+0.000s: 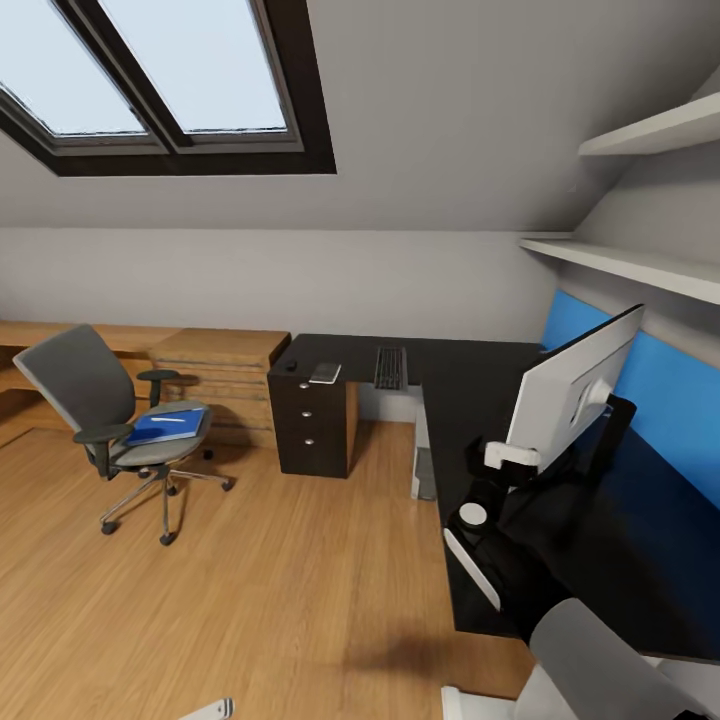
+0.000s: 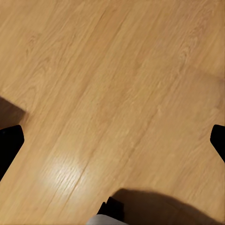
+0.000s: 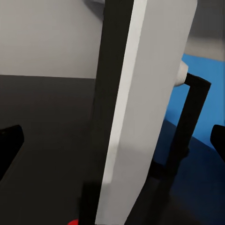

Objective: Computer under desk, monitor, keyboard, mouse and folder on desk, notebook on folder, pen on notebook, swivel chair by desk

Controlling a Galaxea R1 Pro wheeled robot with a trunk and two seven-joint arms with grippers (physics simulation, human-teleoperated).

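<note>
My worry is the wide flat monitor with its white back and black front (image 1: 570, 395); it stands on the matt black L-shaped tabletop (image 1: 470, 400) with its back turned toward the blue wall panel (image 1: 680, 400) and its screen away from it, and my right arm reaches up close beside it; a careless push there could, I judge, tip it on its thin black stand (image 3: 190, 122) or skid it toward the tabletop's edge.

The right pincer (image 3: 112, 140) sits spread wide, its dark fingertips (image 3: 9, 140) at either margin of the right wrist view with the monitor's white edge between them, not touching from what I can see; it grips nothing. The left pincer (image 2: 112, 138) is likewise splayed and empty, hanging over the light wood floor (image 2: 117, 84).

The rest waits across the room: the slim dark grey keyboard with dark keys (image 1: 389, 367) lies on the far run of the tabletop, a small dark lump I take for the mouse (image 1: 291, 366) and a small grey notebook (image 1: 325, 373) near it; the flat bright blue folder (image 1: 168, 426) lies on the seat of the grey upholstered swivel chair (image 1: 105, 420), well apart from the tabletop; a light grey computer tower (image 1: 423, 470) peeks from underneath.
</note>
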